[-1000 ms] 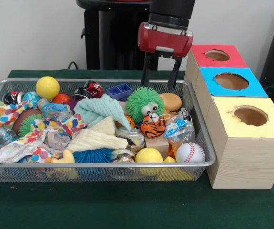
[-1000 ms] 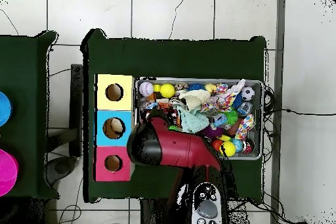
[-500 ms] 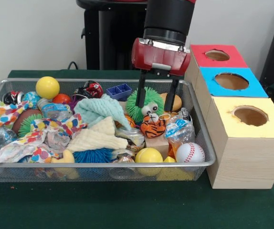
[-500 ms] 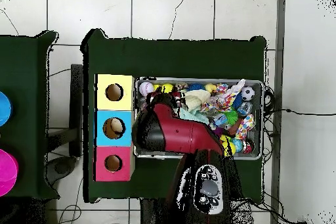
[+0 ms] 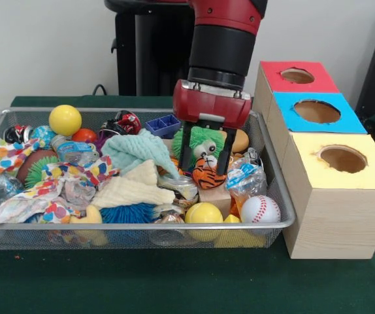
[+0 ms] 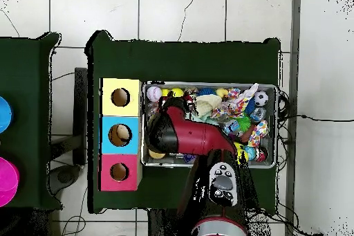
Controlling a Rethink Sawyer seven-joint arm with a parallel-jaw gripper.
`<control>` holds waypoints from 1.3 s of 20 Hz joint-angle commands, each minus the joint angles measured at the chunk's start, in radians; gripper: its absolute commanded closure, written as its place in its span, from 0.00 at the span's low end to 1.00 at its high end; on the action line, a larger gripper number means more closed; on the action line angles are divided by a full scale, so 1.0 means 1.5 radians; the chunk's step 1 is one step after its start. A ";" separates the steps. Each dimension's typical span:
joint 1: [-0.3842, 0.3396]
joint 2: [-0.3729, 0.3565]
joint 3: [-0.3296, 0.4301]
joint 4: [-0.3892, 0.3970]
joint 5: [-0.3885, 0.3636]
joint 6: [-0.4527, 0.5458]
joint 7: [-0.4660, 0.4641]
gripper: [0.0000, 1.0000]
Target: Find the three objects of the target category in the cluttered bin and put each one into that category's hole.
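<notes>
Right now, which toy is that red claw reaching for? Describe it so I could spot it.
Look in the wire tray, toward the end nearest the three boxes. Under the red gripper, whose jaws stand open on either side of it, sits a little orange tiger, just in front of the green spiky ball.

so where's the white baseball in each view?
Front view: the white baseball lies in the wire-mesh bin's near right corner, beside the yellow-topped box.
Overhead view: the baseball sits in the bin's top left corner, next to the yellow-topped box.
Shared landmark: the yellow-topped box.
</notes>
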 commanded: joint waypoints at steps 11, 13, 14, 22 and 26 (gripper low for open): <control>-0.079 0.045 0.140 0.026 0.000 0.095 0.077 0.00; -0.089 0.045 0.156 0.029 0.004 0.103 0.078 0.00; -0.092 0.044 0.162 0.032 0.005 0.107 0.078 0.00; -0.108 0.035 0.193 0.046 0.014 0.128 0.087 0.00; -0.106 0.029 0.189 0.045 0.015 0.159 0.081 0.00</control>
